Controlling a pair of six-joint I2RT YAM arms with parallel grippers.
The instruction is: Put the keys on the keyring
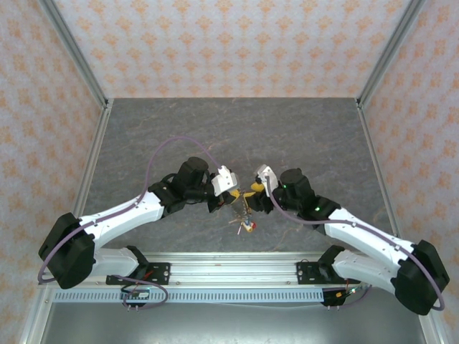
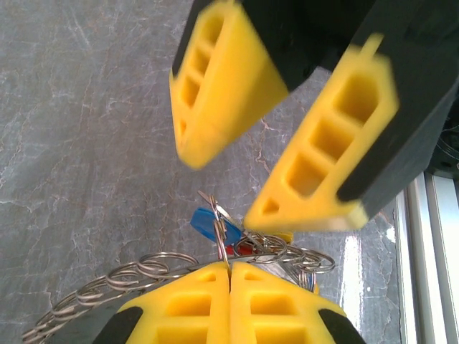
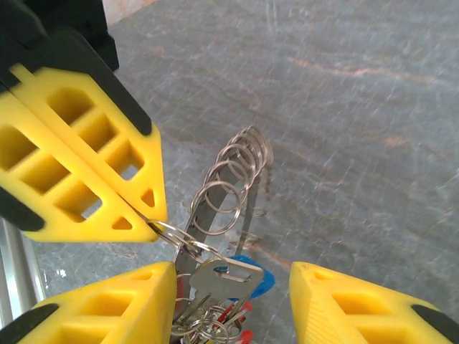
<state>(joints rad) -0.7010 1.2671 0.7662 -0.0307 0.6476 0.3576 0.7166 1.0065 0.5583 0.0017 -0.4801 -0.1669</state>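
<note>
Near the middle of the table (image 1: 215, 129), just short of the near rail, you are bringing both arms together over the work. Your left gripper (image 2: 229, 276) is pinching, jaws together, on a thin wire loop (image 3: 171, 233). I cannot tell whether that loop belongs to a key or to the keyring. Your right gripper (image 3: 231, 272) is moving with its jaws partly open, one finger on either side of the keys (image 3: 215, 276). The keys are hanging in a bunch just beside the left fingertips, one silver blade lying over a blue tag (image 3: 252, 283) and red tags (image 3: 233, 315) showing beneath. The keyring (image 3: 240, 161) is stretching away from the bunch, thin coils standing along its flat band.

You are dealing with light, hard, slick metal. The bunch is likely to swing and twist at any nudge, and the wire will probably slip out of a loose pinch. The plastic tags are offering the broadest, least slippery hold, while the blade is thinner. Take the key by its tag or bow, leaving its loop free.

You are finding no readable brand, label or lettering on the tags, keys or fingers.
</note>
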